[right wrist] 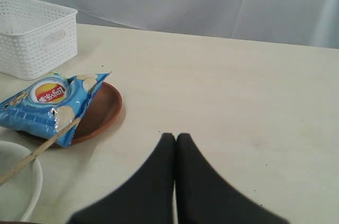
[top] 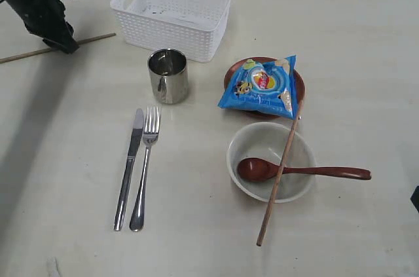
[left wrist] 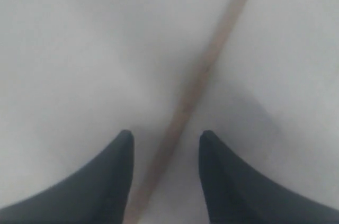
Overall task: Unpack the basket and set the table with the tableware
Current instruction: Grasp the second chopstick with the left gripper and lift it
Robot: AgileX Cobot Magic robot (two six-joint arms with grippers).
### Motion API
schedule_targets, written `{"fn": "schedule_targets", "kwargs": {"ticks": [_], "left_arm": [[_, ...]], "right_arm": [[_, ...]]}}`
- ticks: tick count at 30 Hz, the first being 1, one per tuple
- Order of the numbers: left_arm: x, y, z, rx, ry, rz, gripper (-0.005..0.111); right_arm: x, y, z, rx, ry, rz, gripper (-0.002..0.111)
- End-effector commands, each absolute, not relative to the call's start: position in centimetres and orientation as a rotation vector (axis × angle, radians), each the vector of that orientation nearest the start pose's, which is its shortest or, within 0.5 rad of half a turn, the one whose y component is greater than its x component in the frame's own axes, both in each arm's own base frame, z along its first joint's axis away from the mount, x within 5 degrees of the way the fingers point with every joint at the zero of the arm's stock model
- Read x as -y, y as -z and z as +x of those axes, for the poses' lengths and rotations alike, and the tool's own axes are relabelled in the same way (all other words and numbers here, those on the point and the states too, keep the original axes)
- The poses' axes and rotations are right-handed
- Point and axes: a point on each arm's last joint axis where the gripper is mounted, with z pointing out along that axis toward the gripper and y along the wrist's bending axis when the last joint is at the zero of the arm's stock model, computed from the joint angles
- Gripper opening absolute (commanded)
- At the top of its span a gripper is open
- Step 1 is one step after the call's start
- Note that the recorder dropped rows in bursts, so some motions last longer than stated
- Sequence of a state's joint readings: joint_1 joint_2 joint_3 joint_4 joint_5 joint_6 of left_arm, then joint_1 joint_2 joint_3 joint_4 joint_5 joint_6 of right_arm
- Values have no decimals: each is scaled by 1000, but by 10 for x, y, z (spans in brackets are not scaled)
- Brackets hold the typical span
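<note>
Now the left fingers (left wrist: 114,181) stood apart astride the chopstick (left wrist: 196,81) lying on the worktop (top: 65,159) near the basket (top: 177,31), seemingly lined up to pinch it, while the right fingers (right wrist: 159,181) sat pressed together.

The pale cream tabletop (top: 72,159) has faint wood grain and a few small dark specks. At its far edge stands a white lattice basket (top: 173,31), and just in front of that a shiny steel cup (top: 169,77), upright. To the right of the cup sits a round brown plate (top: 229,75). Nearer, a steel knife (top: 129,169) and a steel fork (top: 144,172) lie side by side, almost touching, handles toward the near edge. An off-white bowl (top: 262,136) rests right of them, in front of the plate. One wooden chopstick (top: 95,38) lies flat at the far left; a second chopstick (top: 272,198) slants over the bowl, its lower tip raised above the surface.
</note>
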State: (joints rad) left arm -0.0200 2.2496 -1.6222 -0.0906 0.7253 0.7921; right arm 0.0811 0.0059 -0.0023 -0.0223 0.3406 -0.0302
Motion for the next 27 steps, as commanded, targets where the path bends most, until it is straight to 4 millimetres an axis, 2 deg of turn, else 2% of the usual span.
{"fn": "schedule_targets", "kwargs": {"ticks": [1, 3, 5, 7, 14, 17, 21, 27], "left_arm": [[15, -114, 461, -2656, -70, 1051, 39], [15, -113, 460, -2665, -64, 1055, 32], [15, -113, 458, -2679, -54, 1065, 19], [15, -111, 456, -2698, -42, 1078, 0], [15, -88, 444, -2835, 58, 1168, 0], [15, -85, 441, -2877, 76, 1131, 0], [16, -99, 441, -2883, 75, 1069, 0], [17, -135, 434, -2907, 108, 984, 0]], "right_arm": [[-3, -183, 54, -1818, -6, -113, -1], [-3, -183, 54, -1818, -6, -113, -1], [-3, -183, 54, -1818, -6, -113, -1], [-3, -183, 54, -1818, -6, -113, -1], [-3, -183, 54, -1818, -6, -113, -1], [-3, -183, 54, -1818, -6, -113, -1], [-3, -183, 54, -1818, -6, -113, -1], [-3, -183, 54, -1818, -6, -113, -1]]}}
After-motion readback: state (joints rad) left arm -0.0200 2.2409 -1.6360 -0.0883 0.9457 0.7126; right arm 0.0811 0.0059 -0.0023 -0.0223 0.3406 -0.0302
